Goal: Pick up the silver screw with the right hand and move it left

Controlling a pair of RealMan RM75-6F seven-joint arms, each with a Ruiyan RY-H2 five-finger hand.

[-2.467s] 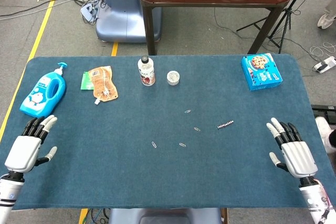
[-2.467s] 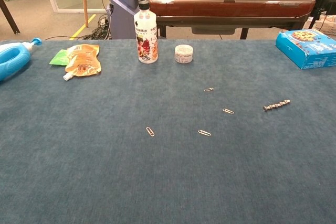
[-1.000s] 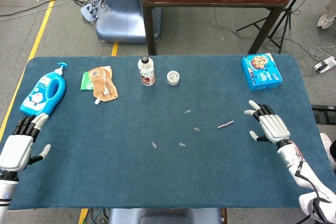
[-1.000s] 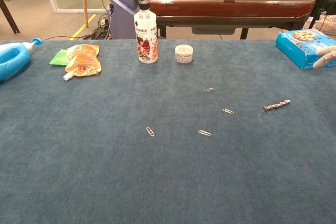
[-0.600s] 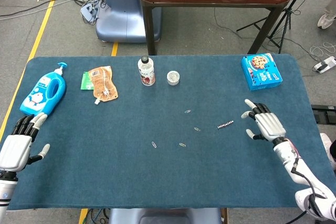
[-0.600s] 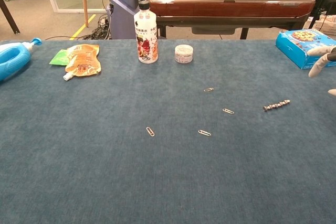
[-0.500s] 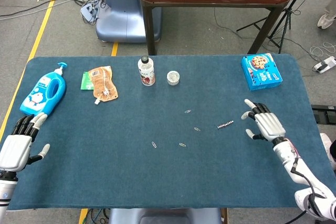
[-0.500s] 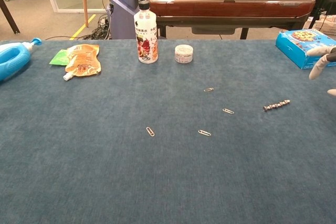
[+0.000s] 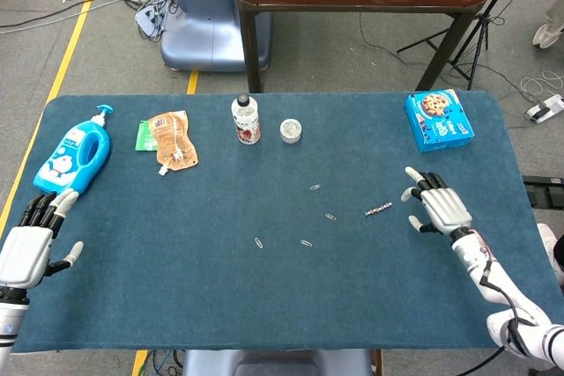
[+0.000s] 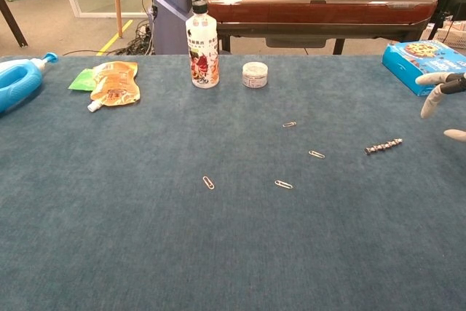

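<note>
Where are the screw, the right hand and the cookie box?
screw [image 9: 378, 210], head view, middle of its shaft
right hand [image 9: 438, 206], head view, back of the hand
cookie box [image 9: 439, 119], head view, centre of its printed top

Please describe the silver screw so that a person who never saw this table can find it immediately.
On the blue table, look right of centre, just left of the open right hand. The silver screw lies there, alone on the cloth. Unlike the thin wire paper clips to its left, it is a thicker, ridged, straight rod.

Blue dispenser bottle [image 9: 72, 156], orange pouch [image 9: 172, 139], drink bottle [image 9: 246, 119], small jar [image 9: 291, 130], blue cookie box [image 9: 439, 119], scattered paper clips [image 9: 306, 242].
</note>
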